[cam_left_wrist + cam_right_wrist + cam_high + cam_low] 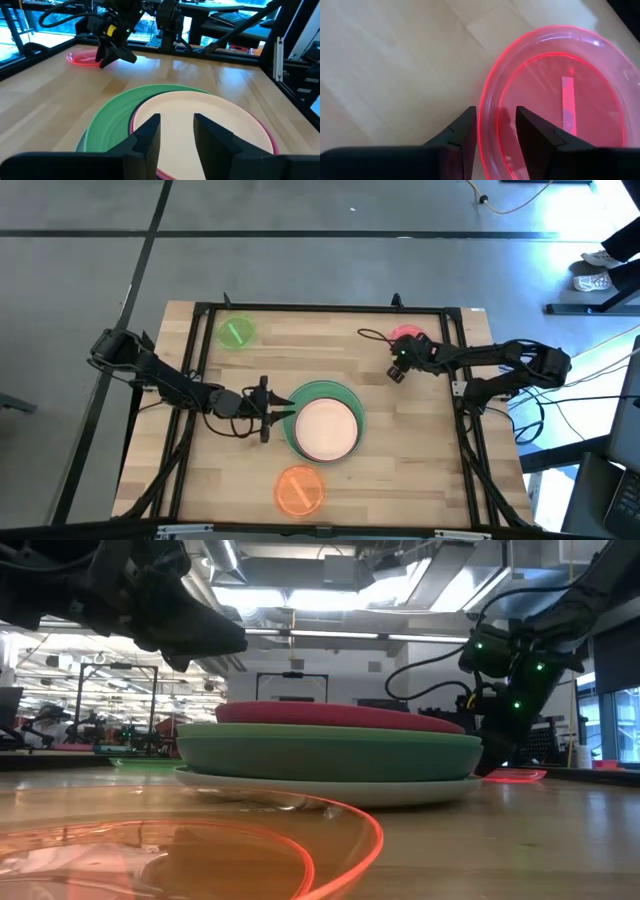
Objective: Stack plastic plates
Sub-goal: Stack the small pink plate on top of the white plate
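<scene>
A stack of plates sits mid-table: a peach plate [325, 428] [200, 115] on top, then a magenta rim [340, 715], a green plate [318, 392] [330, 755] and a pale one [330, 790] at the bottom. My left gripper [275, 412] [177, 130] hovers open over the stack's left edge, touching nothing. My right gripper [398, 365] [497, 135] is open at the pink-red plate [408, 338] [555, 95], which lies flat near the table's far right. A lime green plate [236, 332] and a translucent orange plate [299, 488] [200, 850] lie apart on the table. My right gripper comes from above, and its fingers [465, 135] stand on either side of the pink-red plate's rim [487, 107], one inside and one outside. Whether they touch the rim I cannot tell. The plate lies flat on the table.
A black frame rail [320, 308] runs around the wooden table's edges. A dark cable [372, 336] loops by the pink-red plate. Bare wood lies between the stack and the right gripper and at the near right.
</scene>
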Available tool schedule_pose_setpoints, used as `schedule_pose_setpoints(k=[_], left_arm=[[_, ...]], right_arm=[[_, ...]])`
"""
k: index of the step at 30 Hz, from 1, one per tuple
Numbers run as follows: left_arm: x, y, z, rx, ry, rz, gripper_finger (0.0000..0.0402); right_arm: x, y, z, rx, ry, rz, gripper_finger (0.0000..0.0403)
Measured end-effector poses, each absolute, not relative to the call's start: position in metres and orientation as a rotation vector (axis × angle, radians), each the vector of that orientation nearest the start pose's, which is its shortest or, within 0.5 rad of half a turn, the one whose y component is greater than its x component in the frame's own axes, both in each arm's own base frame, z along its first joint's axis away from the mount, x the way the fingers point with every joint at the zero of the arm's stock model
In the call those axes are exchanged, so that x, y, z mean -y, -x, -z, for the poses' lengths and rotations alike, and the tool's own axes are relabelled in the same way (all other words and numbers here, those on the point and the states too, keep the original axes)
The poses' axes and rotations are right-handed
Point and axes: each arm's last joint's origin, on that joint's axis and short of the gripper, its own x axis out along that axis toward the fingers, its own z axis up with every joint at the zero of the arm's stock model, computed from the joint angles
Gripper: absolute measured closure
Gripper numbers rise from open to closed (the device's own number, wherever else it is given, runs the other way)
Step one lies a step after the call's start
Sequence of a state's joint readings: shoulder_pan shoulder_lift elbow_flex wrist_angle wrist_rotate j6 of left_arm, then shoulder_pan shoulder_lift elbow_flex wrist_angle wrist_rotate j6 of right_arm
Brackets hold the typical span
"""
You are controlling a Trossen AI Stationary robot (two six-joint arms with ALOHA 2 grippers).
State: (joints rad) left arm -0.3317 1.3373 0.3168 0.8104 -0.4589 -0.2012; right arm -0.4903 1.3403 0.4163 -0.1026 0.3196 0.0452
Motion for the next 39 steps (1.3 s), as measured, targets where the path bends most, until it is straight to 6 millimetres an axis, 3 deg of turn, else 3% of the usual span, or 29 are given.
schedule_pose_setpoints(k=[9,14,19,28,34,39], left_arm=[[0.063,-0.221,-0.163,-0.189,0.115,-0.149,0.0291],[0.063,-0.221,-0.163,-0.188,0.115,-0.148,0.0291],[0.062,-0.221,-0.163,-0.189,0.115,-0.150,0.0292],[0.064,-0.222,-0.162,-0.203,0.174,-0.084,0.0292],[0.072,-0.220,-0.161,-0.221,0.267,-0.005,0.0292],[0.087,-0.214,-0.160,-0.244,0.270,0.043,0.0292]], right_arm=[[0.105,-0.175,-0.118,-1.055,-0.095,0.721,0.0394],[0.102,-0.178,-0.120,-1.043,-0.108,0.677,0.0388],[0.085,-0.199,-0.133,-0.987,-0.057,0.562,0.0398],[0.021,-0.253,-0.184,-0.784,0.080,0.298,0.0399],[-0.036,-0.273,-0.215,-0.604,0.094,0.090,0.0401],[-0.088,-0.279,-0.227,-0.469,0.094,-0.132,0.0402]])
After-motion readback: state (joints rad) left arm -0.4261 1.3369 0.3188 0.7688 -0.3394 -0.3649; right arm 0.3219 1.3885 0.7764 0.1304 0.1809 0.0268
